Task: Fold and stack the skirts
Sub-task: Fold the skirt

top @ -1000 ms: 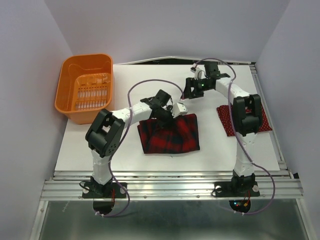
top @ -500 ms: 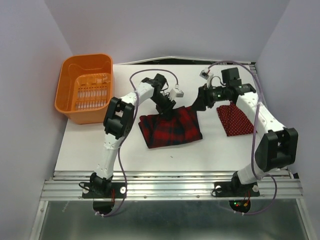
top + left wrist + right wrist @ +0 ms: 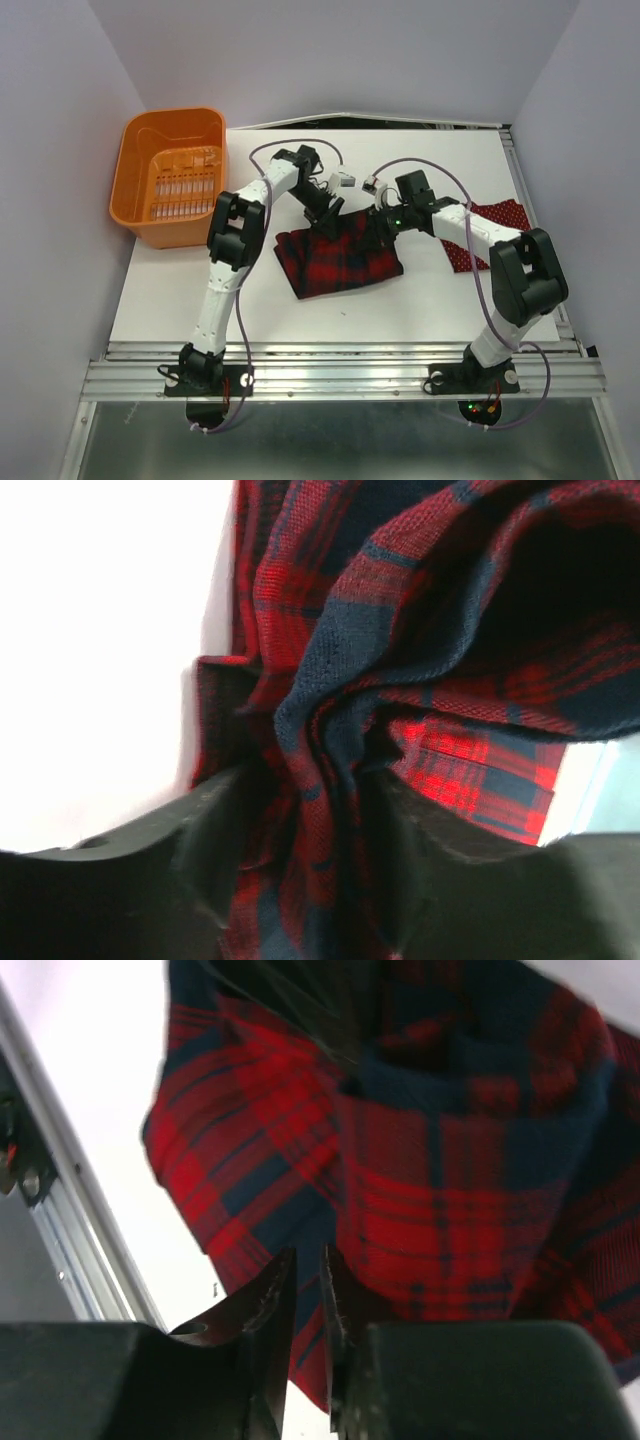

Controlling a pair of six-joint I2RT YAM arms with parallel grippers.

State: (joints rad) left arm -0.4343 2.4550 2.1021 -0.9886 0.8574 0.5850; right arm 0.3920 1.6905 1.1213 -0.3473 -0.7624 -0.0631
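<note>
Behind the right arm (image 3: 465,225), dotted skirt (image 3: 503,213) lies half-covered.

White table (image 3: 440,290) bears the plaid skirt (image 3: 340,265) centrally, dotted red skirt (image 3: 505,212) right, orange basket (image 3: 132,195) far left

1 plaid skirt (image 3: 345,266), 1 polka-dot skirt (image 3: 503,213), 1 orange basket (image 3: 165,232), 1 left arm (image 3: 232,236), 1 right arm (image 3: 520,276)

The red-and-navy plaid cloth skirt (image 3: 400,680) overruns both wrist views' edges; the dark red polka-dot cloth skirt (image 3: 500,212) lies partly under the right arm (image 3: 470,225); hold of the right gripper (image 3: 305,1260) unclear.
</note>
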